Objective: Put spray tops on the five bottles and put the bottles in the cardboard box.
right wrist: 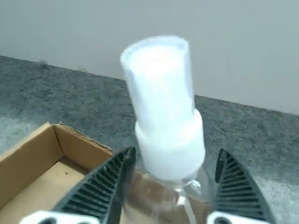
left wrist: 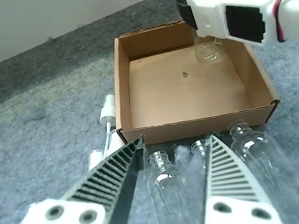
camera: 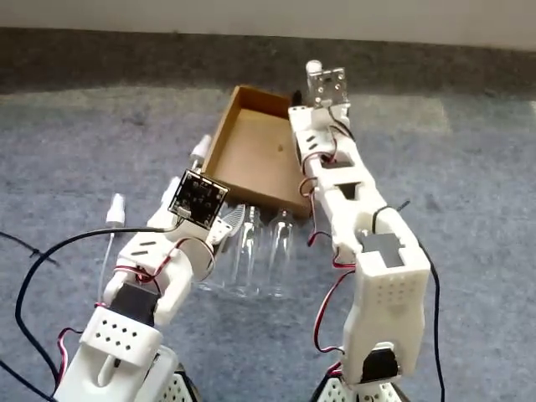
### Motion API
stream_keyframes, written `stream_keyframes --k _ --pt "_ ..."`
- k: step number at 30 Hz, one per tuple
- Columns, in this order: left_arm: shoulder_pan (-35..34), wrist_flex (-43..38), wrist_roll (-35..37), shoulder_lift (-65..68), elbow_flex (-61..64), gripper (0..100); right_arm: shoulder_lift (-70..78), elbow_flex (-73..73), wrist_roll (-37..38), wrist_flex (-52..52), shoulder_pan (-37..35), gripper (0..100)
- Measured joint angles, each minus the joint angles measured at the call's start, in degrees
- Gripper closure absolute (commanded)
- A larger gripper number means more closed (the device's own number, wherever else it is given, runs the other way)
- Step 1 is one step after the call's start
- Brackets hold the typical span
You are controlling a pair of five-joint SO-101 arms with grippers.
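- A capped bottle [right wrist: 163,116] is clamped in the right jaws over the far corner of the cardboard box [left wrist: 122,93]; no bottle lies inside yet.
- At least three uncapped bottles [camera: 280,247] lie on the desk [camera: 469,184] just beside the box.
- The left jaws stand part open astride one, holding nothing.
- Loose spray tops [left wrist: 108,108] lie nearby, so most of the capping and all of the boxing seem left.

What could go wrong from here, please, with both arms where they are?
The right gripper holds the capped bottle close to a wall of the cardboard box; released there, it might catch the rim. The left gripper is open over tightly packed uncapped bottles; closing could set a neighbour rolling.
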Motion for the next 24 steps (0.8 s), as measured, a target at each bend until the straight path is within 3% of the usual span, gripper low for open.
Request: stream_keyframes --k 24 --pt "0.0 0.0 0.0 0.0 0.0 80 -4.3 -6.3 0.0 10.4 0.0 76.7"
